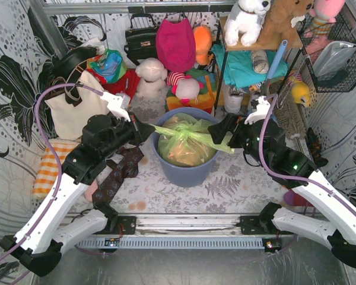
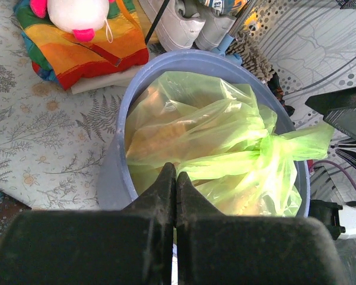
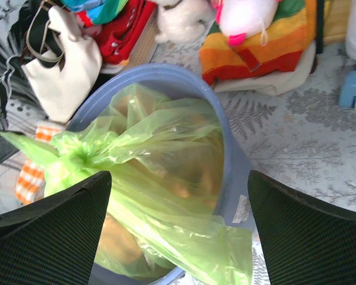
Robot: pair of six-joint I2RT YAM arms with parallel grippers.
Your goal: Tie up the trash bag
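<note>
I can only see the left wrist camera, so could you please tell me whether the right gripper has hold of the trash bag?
Observer: No. On the right wrist view the right gripper is open wide, its fingers standing either side of the trash bag without clamping it.
Operator: Thank you. Where does that side's loose tail lie?
Observer: It droops over the rim of the blue bin, between those fingers.
Operator: And how does my left gripper sit, seen from above?
Observer: The top view shows the left gripper just outside the bin's left rim, shut on a tail pulled out from the knot.
</note>
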